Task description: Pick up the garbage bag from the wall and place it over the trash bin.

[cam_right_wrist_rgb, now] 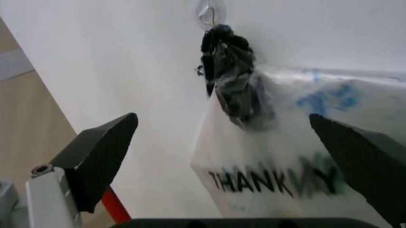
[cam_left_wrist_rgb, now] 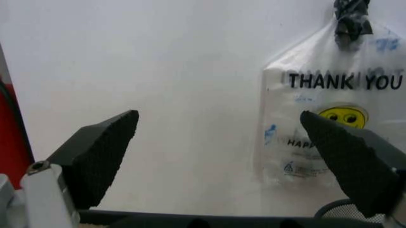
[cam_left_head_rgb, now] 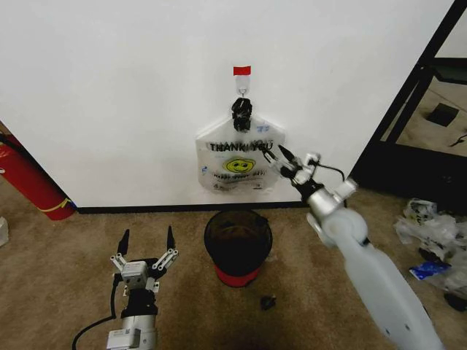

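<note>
STEP: reach bag (cam_left_head_rgb: 239,162) on wall (cam_left_head_rgb: 109,95) hook (cam_left_head_rgb: 241,80) | RIGHT gripper (cam_left_head_rgb: 274,154): fingers spread, beside bag's right edge | LEFT gripper (cam_left_head_rgb: 146,242): spread, low left of bin (cam_left_head_rgb: 238,246) | ADVICE: close on bunched black neck, lift clear of hook.

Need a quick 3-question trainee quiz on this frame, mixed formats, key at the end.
1. True or false: the right gripper is raised near the bag on the wall.
2. What stands on the floor below the hook? A) fire extinguisher B) trash bin C) chair
3. Fill in: the left gripper hangs low over the carpet with its fingers ____.

Key: 1 true. 2 B, the trash bin. 3 open.

Note: a blue patch shows on the printed "THANK YOU" bag.
</note>
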`<state>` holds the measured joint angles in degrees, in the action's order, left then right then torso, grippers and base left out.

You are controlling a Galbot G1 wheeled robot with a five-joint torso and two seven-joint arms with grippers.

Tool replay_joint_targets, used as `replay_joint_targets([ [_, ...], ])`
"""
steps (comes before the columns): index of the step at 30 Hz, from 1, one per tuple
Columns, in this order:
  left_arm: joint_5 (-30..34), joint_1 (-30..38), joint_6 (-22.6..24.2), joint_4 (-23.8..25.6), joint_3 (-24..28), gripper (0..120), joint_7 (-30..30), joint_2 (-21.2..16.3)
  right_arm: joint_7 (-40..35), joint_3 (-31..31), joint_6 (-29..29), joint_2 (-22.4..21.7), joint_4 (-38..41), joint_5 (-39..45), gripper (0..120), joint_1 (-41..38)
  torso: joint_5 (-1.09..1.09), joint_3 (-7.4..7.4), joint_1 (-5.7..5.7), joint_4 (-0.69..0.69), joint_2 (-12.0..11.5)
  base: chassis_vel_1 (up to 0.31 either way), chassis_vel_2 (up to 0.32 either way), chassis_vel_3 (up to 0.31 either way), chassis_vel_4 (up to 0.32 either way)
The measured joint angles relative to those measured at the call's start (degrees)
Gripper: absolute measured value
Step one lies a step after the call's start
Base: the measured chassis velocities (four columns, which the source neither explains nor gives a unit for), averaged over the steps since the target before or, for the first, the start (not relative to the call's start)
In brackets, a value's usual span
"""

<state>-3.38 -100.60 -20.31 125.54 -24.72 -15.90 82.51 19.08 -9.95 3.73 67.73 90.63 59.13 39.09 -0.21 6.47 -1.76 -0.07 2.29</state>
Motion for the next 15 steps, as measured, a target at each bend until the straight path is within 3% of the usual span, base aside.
replay_joint_targets([
  [6, -0.23, -0.32, -0.11, -0.04, 0.26, 100, -0.02, 0.88, -0.41, 2.42, 0.25, 4.15, -5.83, -0.56, 100, -5.68, -0.01, 0.0, 0.0, 0.05, 0.0, 0.0, 0.0, 0.0, 0.0],
  [15, -0.09, 0.0, -0.41, -0.05, -0.09, 100, -0.06, 0.61, -0.46, 3.42, 0.52, 5.03, -9.28, -0.46, 100, -8.16, 0.0, -0.01, 0.0, 0.02, 0.0, 0.0, 0.0, 0.0, 0.0],
])
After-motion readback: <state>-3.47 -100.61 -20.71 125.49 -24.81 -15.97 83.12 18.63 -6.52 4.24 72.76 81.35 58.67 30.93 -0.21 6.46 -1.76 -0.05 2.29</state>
